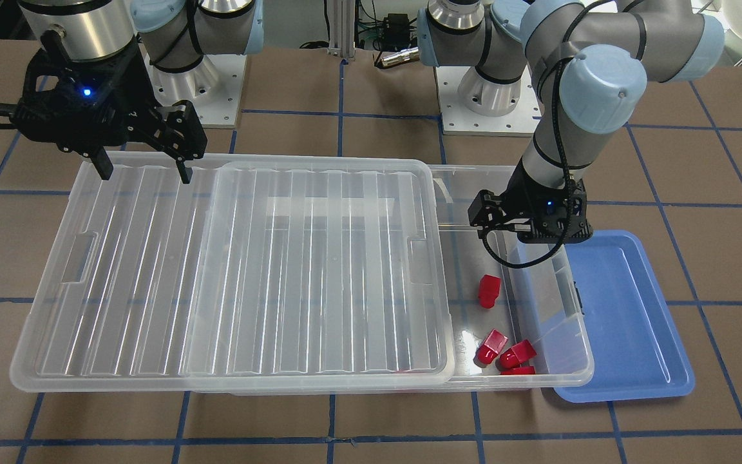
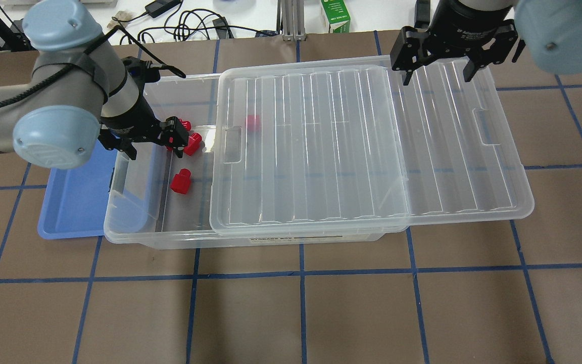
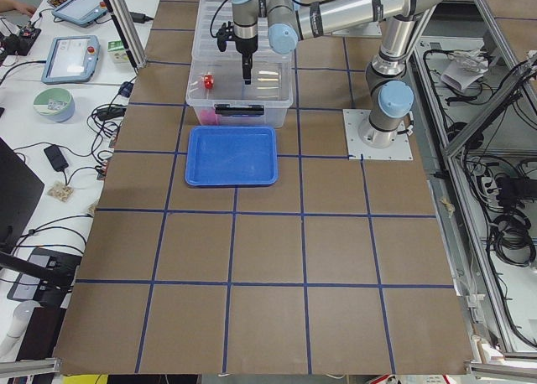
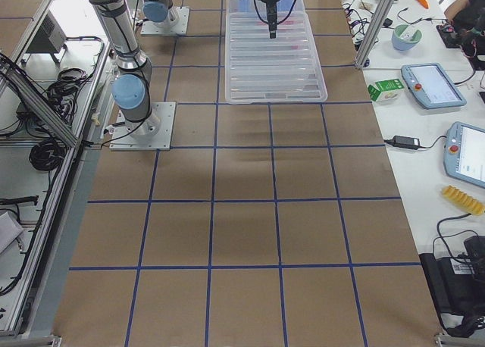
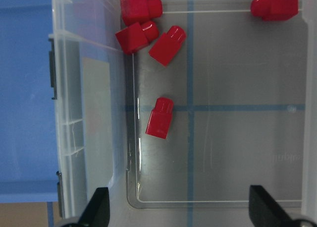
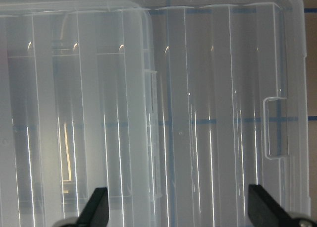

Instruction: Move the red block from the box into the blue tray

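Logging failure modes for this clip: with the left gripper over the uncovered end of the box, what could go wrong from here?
1. Three red blocks crowd a corner of the box; the open left gripper could clip the wall or pinch two at once. The lone block looks safer.
2. The slid-aside lid overhangs the box, and the right gripper hangs open, not gripping it; a bump might shift it.

A glossy red block [image 5: 160, 119] lies on its side in the clear box's [image 2: 170, 237] uncovered left end, with the blue tray [image 2: 68, 202] flat just beside that end.
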